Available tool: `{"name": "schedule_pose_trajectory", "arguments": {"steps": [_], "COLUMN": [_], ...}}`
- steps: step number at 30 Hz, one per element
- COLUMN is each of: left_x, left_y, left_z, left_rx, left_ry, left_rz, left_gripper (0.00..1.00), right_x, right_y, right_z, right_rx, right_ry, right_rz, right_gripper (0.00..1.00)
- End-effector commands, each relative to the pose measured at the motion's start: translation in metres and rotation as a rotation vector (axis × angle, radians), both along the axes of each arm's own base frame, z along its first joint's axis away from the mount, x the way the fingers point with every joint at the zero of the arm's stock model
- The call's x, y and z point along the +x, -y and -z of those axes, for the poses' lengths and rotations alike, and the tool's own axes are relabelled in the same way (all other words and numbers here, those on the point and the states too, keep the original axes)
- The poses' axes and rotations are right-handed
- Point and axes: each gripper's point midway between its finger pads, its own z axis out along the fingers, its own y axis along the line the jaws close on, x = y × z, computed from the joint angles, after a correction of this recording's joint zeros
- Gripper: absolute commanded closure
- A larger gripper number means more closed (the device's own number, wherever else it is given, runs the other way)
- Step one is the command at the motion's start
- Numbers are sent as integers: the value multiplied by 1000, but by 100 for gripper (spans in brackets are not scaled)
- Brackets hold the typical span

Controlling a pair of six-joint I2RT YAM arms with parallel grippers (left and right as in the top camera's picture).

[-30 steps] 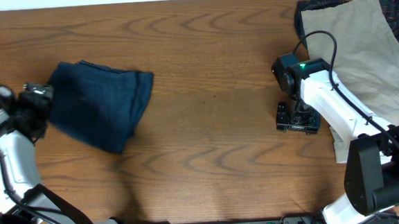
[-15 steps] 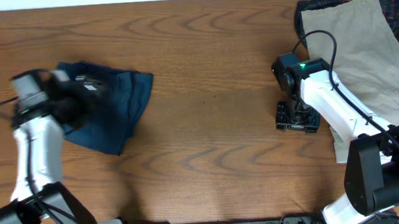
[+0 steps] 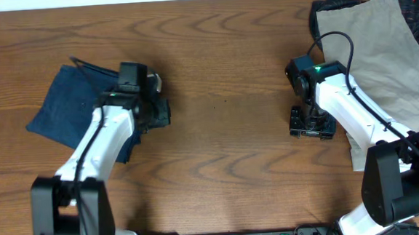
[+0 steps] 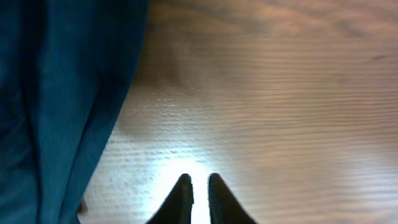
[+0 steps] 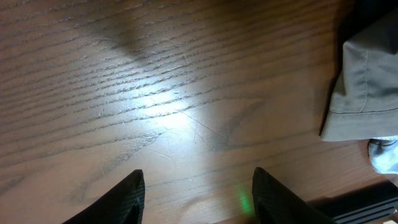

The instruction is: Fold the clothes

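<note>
The navy shorts [image 3: 67,111] lie in a folded bundle on the left side of the wooden table [image 3: 227,167]. The left arm reaches across their right edge. The left claw [image 3: 157,112] sits just past that edge, over bare wood. In the left wrist view its fingertips [image 4: 185,186] are drawn almost together with nothing between them, and the blue cloth [image 4: 56,106] lies off to the side, apart from them.

The right claw [image 3: 312,123] hangs over bare wood right of center. Its fingers [image 5: 132,194] are spread wide and empty. A pair of khaki shorts [image 3: 392,62] is spread over the far right of the table, near that claw but not touching it.
</note>
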Motion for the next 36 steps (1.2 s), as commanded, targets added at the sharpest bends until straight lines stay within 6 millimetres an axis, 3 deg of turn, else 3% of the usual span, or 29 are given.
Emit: {"name": "schedule_pose_trajectory", "arguments": {"steps": [1, 5, 9, 18, 21, 22, 23, 24, 27, 30, 33, 36], "left_x": [1, 3, 14, 49, 56, 59, 63, 67, 79, 84, 77, 57], "left_y": [-15, -25, -58, -159, -170, -170, -167, -162, -135, -102, -67, -26], "left_z": [25, 52, 66, 53, 46, 43, 40, 36, 22, 6, -3, 0], "left_rx": [92, 103, 180, 250, 208, 190, 164, 134, 15, -80, -113, -116], "left_ry": [-47, -99, -86, 65, 89, 97, 109, 120, 159, 186, 169, 98], "left_rz": [-4, -28, -104, -397, -432, -433, -426, -416, -354, -278, -198, -103], "left_gripper": [91, 92, 92, 92, 89, 84, 70, 62, 55, 23, 14, 6], "right_x": [5, 5, 3, -1, -1, -1, 0, 1, 2, 5, 11, 18], "right_y": [1, 1, 2, 3, 3, 3, 2, 2, 2, 1, -4, -17], "right_z": [-5, -5, -5, -6, -6, -6, -6, -6, -5, -5, -3, -1], "right_rx": [5, 4, 3, -1, -1, -1, 0, 1, 2, 6, 33, 106], "right_ry": [20, 19, 11, -8, -6, -6, -2, 0, 4, 19, 39, 64], "right_rz": [-4, -4, -8, -11, -10, -10, -10, -10, -10, -10, -7, -17], "right_gripper": [46, 46, 46, 46, 46, 46, 46, 46, 46, 41, 34, 28]}}
